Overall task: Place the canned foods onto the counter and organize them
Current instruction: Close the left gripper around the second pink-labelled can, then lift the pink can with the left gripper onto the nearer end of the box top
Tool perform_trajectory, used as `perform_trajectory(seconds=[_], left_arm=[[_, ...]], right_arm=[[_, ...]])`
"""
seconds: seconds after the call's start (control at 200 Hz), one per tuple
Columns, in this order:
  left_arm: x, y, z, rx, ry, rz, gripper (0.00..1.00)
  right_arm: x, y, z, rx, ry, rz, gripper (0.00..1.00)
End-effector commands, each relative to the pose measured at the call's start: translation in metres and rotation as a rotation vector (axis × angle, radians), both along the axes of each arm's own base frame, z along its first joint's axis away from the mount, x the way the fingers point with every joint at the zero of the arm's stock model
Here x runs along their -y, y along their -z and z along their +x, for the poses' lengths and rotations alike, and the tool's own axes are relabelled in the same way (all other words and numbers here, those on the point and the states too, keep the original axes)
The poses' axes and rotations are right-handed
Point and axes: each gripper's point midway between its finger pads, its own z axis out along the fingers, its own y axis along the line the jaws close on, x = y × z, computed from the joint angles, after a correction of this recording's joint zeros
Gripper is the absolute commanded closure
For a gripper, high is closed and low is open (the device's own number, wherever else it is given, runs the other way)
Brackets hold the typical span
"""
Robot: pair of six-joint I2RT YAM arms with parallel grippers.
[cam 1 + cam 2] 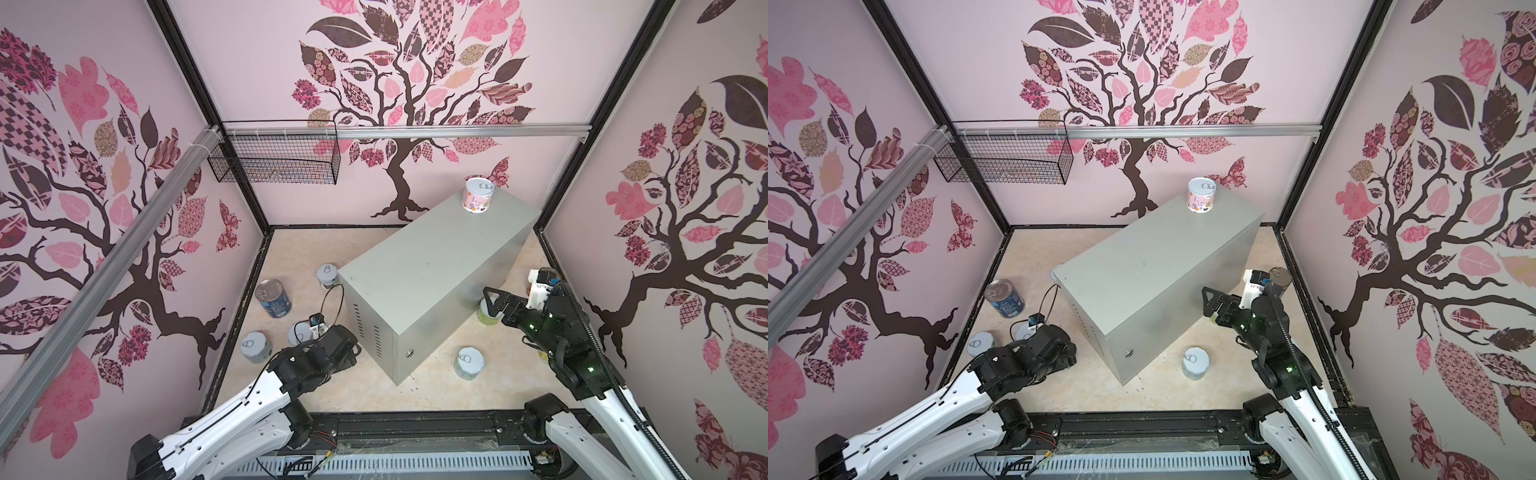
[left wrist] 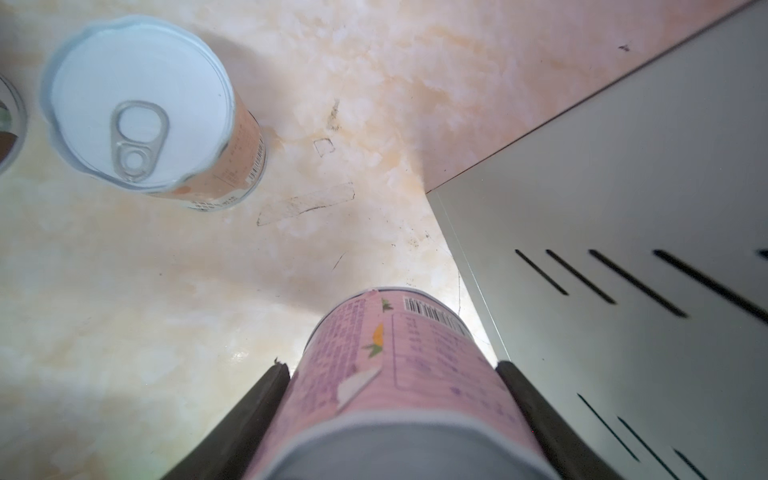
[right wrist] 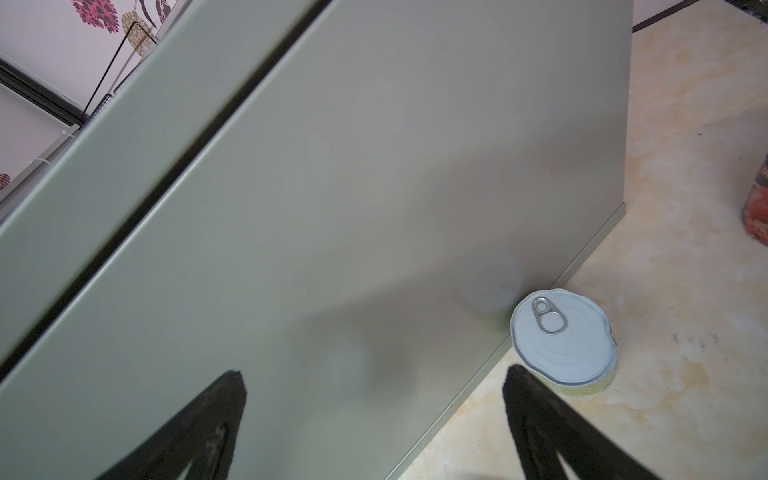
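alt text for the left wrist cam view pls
The left gripper is shut on a pink can, right beside the grey metal box with its vent slots. A second can, pull-tab lid up, stands apart on the beige floor.

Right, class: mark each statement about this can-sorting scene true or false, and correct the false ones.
1. One short can stands on top of the grey box. True.
2. The left tool is empty. False: it is shut on a pink can.
3. The tall blue can stands on the floor, left of the box. True.
4. The right tool holds a can. False: it is open, with nothing between its jaws.
5. The wire basket holds two cans. False: no can shows in it.
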Motion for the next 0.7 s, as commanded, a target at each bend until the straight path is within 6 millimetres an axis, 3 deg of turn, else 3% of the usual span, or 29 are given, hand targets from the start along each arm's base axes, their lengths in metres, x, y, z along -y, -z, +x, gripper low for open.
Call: perform_trajectory(seconds=[0.0, 0.22, 0.345, 0.695], left_arm=[[-0.005, -0.048, 0.008, 0.116, 0.008, -0.018, 0.43], [-0.021, -0.101, -0.002, 0.203, 0.024, -0.043, 0.44], [-0.031, -0.133, -0.009, 0.249, 0.053, -0.037, 0.44], [-0.026, -0.208, -0.017, 0.308, 0.242, 0.003, 0.44]], right_arm=[[-0.002, -0.004, -0.001, 0.004, -0.008, 0.016, 0.0], [0.0, -0.004, -0.001, -0.006, 0.003, 0.005, 0.0], [0.005, -0.014, -0.005, 0.022, 0.014, -0.02, 0.0], [0.017, -0.038, -0.015, 0.066, 0.047, -0.058, 0.0]])
